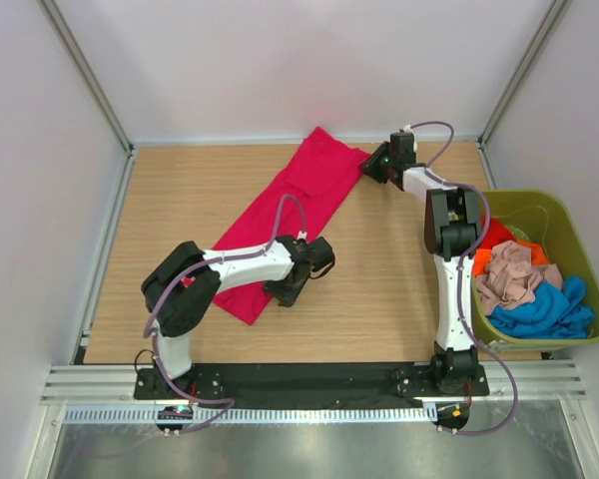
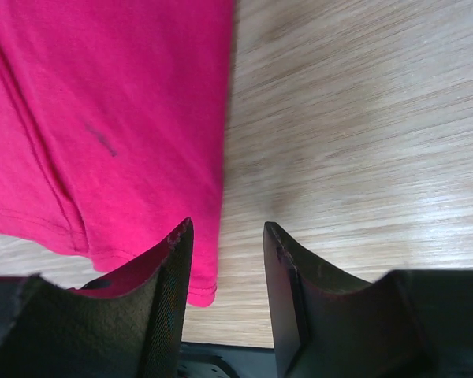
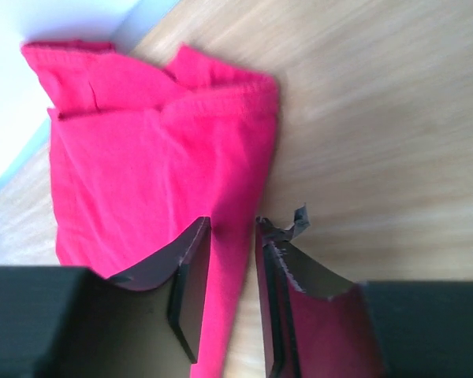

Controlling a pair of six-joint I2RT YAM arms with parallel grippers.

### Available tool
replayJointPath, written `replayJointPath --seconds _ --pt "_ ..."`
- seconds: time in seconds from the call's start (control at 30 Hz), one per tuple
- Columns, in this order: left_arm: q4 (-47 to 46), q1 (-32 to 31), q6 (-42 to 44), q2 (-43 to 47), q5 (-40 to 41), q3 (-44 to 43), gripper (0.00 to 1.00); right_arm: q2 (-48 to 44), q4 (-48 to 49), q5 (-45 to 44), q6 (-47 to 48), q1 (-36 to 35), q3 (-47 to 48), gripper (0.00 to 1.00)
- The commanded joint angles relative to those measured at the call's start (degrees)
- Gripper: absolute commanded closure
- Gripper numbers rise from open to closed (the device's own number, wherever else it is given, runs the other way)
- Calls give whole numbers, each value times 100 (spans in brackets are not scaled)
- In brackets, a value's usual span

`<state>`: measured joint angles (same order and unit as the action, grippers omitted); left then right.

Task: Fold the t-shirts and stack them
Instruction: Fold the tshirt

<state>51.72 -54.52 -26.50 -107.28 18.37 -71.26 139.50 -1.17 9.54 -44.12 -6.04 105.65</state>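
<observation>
The crimson-red t-shirt (image 1: 299, 200) lies on the wooden table as a long folded strip, running diagonally from the back centre toward the front left. My left gripper (image 1: 288, 288) is open and low at the strip's right edge near its front end; in the left wrist view (image 2: 227, 228) the cloth (image 2: 102, 118) lies beside the left finger. My right gripper (image 1: 371, 166) is open at the strip's back right corner; in the right wrist view (image 3: 232, 224) the jaws straddle the shirt's edge (image 3: 142, 150). The orange-red (image 1: 495, 238), beige-pink (image 1: 511, 274) and blue (image 1: 544, 309) t-shirts lie crumpled in the tub.
An olive-green plastic tub (image 1: 571, 228) stands at the table's right edge beside the right arm. White walls close in the left, back and right. A black strip (image 1: 309, 379) runs along the near edge.
</observation>
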Motion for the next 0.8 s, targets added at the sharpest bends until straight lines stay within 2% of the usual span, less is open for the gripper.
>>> replayJointPath --seconds 0.0,0.13,0.4,0.6,0.77 --pt "224 21 13 269 272 -282 58 -711 -120 39 316 7 -394 63" --pt "338 21 154 506 0 -222 57 -1318 -120 4 360 -11 -966 57" --pt "514 73 75 375 -53 288 63 -2690 -138 -57 413 -2 -2371 54" --pt "163 266 13 682 -395 736 63 -3796 -489 -180 764 -11 -2917 52" --pt "-31 354 5 577 -659 877 66 -4562 -516 -84 712 -2 -3295 52"
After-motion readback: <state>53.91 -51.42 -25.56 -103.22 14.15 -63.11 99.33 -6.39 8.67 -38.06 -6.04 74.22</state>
